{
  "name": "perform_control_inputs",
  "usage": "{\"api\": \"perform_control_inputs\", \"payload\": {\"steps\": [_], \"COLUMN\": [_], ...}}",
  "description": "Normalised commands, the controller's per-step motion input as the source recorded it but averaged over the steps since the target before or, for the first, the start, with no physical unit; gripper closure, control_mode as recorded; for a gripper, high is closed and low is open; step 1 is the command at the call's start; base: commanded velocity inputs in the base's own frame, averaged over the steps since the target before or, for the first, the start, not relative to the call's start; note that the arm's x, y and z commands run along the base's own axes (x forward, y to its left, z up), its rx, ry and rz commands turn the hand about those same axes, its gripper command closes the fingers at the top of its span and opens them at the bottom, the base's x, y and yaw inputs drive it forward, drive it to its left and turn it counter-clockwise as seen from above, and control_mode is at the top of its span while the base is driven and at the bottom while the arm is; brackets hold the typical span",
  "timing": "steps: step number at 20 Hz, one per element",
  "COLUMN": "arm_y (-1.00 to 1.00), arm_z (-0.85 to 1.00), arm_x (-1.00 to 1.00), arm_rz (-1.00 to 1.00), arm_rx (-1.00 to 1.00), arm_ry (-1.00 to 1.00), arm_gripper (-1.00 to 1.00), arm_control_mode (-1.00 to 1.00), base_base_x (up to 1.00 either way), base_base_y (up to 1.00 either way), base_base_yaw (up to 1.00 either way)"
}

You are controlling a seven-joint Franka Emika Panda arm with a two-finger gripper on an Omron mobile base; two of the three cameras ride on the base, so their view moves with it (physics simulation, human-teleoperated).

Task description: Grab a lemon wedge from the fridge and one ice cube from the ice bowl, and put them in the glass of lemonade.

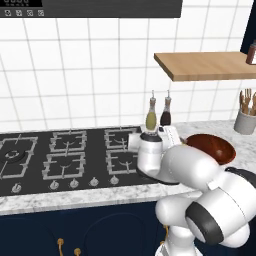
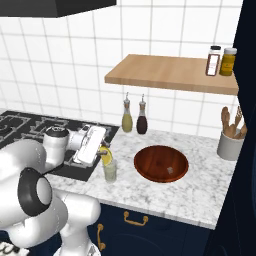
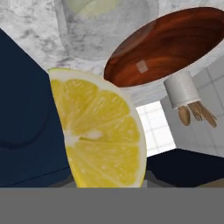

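My gripper (image 2: pixel 103 152) is shut on the lemon wedge (image 2: pixel 106 155), a bright yellow piece hanging just above the glass of lemonade (image 2: pixel 110 172). In the hand view the lemon wedge (image 3: pixel 100 131) covers the fingertips, and the clear glass of lemonade (image 3: pixel 105 30) sits beyond it on the marble. Right of the glass lies the wide reddish-brown ice bowl (image 2: pixel 161 163), with one pale ice cube (image 3: pixel 141 67) inside the ice bowl (image 3: pixel 170 41). The ice bowl (image 1: pixel 214 148) also appears behind the arm. The fridge is out of view.
A black gas stove (image 1: pixel 60 155) lies left of the glass. Two slim oil bottles (image 2: pixel 134 118) stand at the tiled wall. A grey utensil crock (image 2: pixel 230 145) sits at the counter's right, below a wooden shelf (image 2: pixel 170 74) with spice jars.
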Motion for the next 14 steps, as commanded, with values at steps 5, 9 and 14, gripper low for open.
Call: {"api": "perform_control_inputs", "payload": {"steps": [5,9,14], "arm_y": [0.15,0.11,0.00], "arm_z": [-0.13,-0.17,0.01], "arm_x": [0.00,0.00,0.05], "arm_rz": [-0.09,-0.07,-0.04], "arm_rx": [-0.03,-0.04,-0.01], "arm_ry": [0.00,0.00,0.00], "arm_gripper": [1.00,1.00,1.00], "arm_control_mode": [-1.00,-1.00,-1.00], "base_base_x": [0.00,0.00,0.00], "base_base_y": [0.00,0.00,0.00], "base_base_yaw": [0.00,0.00,0.00]}}
